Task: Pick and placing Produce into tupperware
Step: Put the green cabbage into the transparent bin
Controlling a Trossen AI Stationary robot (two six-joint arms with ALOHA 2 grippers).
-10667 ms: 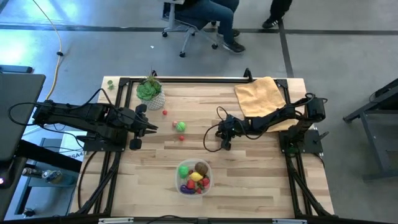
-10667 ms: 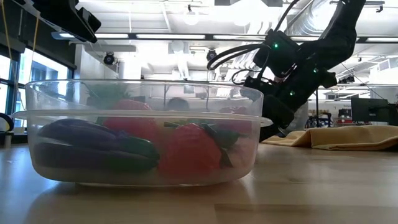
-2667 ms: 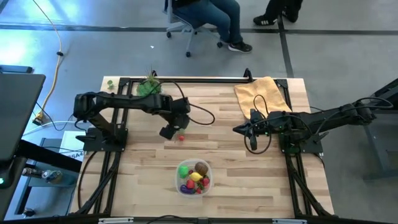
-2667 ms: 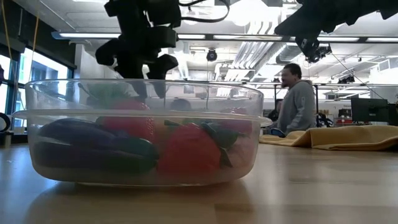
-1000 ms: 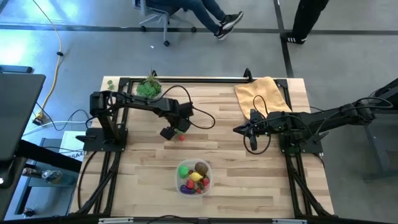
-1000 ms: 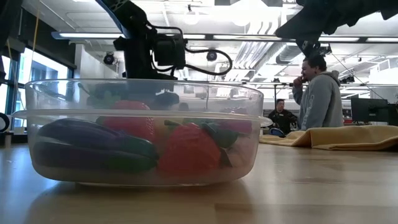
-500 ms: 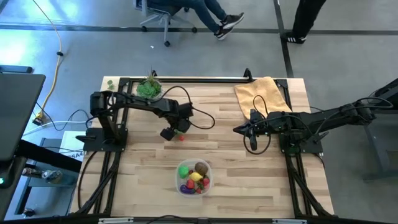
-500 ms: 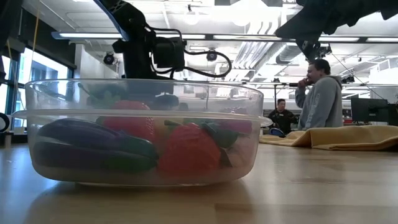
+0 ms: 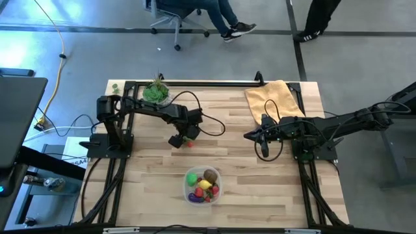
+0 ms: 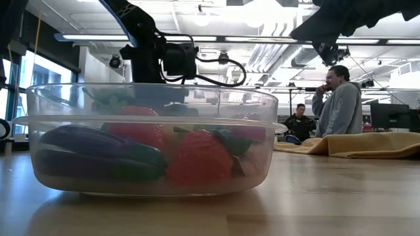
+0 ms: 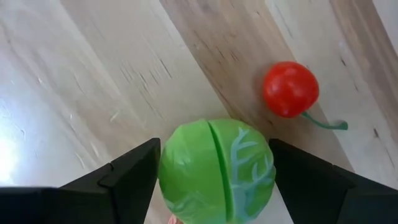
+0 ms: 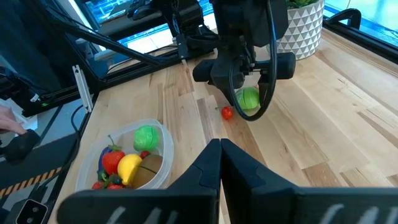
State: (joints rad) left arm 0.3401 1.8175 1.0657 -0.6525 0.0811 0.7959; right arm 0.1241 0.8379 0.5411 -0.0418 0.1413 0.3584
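A green cabbage-like ball [image 11: 214, 177] rests on the wooden table [image 9: 260, 188], left of centre. My left gripper [image 11: 214, 146] points down over it, open, one finger on each side of the ball. A red cherry [image 11: 290, 89] with a green stem lies just beside it. The clear tupperware [image 9: 203, 184] stands near the front edge holding several produce pieces, among them a purple eggplant [image 10: 92, 151] and a red strawberry [image 10: 200, 157]. My right gripper [image 12: 221, 149] hangs shut above the table's right half, holding nothing. My left gripper comes at the green ball from above with a finger [image 11: 134, 177] against each of two opposite sides. No gap shows between fingers and ball, and I cannot tell whether they touch it. The ball sits on the table.
A green plant in a white pot [image 9: 156, 93] stands at the far left corner. A yellow cloth [image 9: 273, 99] lies at the far right. Bare wood lies between the ball and the tupperware. People stand and sit in the room beyond the table.
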